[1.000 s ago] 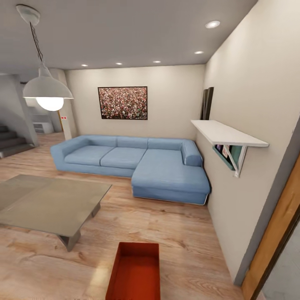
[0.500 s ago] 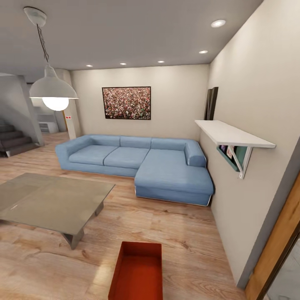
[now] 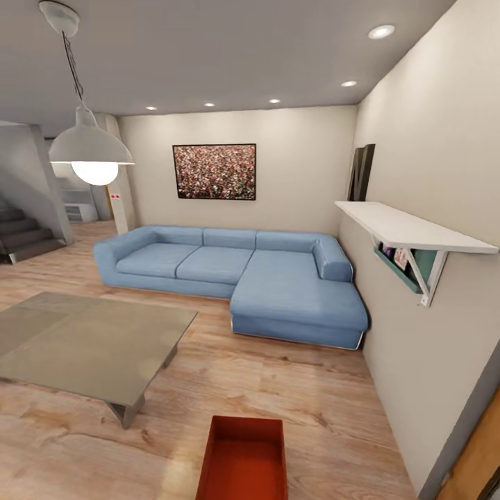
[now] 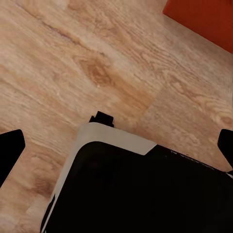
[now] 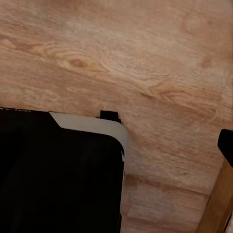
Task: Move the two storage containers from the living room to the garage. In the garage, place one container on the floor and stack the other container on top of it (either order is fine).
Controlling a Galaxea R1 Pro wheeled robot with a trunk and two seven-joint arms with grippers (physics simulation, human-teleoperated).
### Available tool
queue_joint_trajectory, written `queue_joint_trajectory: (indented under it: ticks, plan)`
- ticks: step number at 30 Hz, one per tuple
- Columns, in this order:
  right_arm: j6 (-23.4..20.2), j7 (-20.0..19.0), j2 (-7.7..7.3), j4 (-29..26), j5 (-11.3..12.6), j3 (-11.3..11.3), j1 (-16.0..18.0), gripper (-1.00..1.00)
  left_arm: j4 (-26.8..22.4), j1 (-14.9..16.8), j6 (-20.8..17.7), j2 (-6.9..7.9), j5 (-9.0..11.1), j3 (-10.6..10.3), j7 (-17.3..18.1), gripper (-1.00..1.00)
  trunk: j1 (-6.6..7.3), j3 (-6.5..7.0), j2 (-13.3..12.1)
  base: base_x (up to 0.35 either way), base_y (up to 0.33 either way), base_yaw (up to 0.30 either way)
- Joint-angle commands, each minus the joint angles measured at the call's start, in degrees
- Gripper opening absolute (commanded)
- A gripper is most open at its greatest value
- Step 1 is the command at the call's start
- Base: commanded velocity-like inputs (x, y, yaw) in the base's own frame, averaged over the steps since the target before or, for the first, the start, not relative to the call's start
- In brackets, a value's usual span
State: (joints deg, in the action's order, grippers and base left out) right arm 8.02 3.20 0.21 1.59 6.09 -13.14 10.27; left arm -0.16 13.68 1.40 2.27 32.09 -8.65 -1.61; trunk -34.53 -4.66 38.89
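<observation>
Head view: storage container [image 3: 244,460] lies lengthwise toward sofa [image 3: 236,274].

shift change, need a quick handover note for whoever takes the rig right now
Left gripper: jaws wide open, holding nothing, hanging over the wood floor.
Right gripper: one fingertip shows at the frame edge; cannot tell its state.
One storage container sits open-topped and empty on the living room floor right in front of the robot, near the low table and blue sofa.
Done: nothing in the garage.
Left: grasp it, carry both, stack.
</observation>
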Motion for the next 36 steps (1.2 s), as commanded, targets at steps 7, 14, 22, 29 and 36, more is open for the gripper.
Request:
queue_joint_trajectory:
  ticks: [7, 14, 22, 29, 36]
  plan:
    - [0.3, 0.1, -0.02, 0.2, 0.6, -0.5, 0.1, 1.0, 0.0, 0.0, 0.1, -0.07, 0.4, -0.5, -0.1, 1.0, -0.04, -0.1, 0.1, 0.251, 0.236, 0.0]
    - [0.3, 0.1, 0.0, 0.2, 0.6, -0.5, 0.1, 1.0, 0.0, 0.0, 0.1, -0.01, 0.5, -0.5, -0.1, 1.0, -0.04, -0.1, 0.1, 0.114, 0.09, 0.0]
    - [0.3, 0.1, -0.01, 0.2, 0.6, -0.5, 0.1, 1.0, 0.0, 0.0, 0.2, -0.11, 0.5, -0.5, -0.1, 1.0, -0.04, -0.1, 0.1, 0.008, 0.006, 0.0]
    - [0.3, 0.1, 0.04, 0.2, 0.6, -0.4, 0.1, 1.0, 0.0, 0.0, 0.2, -0.08, 0.5, -0.5, -0.1, 1.0, -0.04, -0.1, 0.1, 0.0, 0.0, -0.099]
    - [0.3, 0.1, 0.0, 0.2, 0.6, -0.4, 0.1, 1.0, 0.0, 0.0, 0.1, -0.08, 0.5, -0.5, -0.1, 1.0, -0.04, -0.1, 0.1, 0.0, 0.0, -0.081]
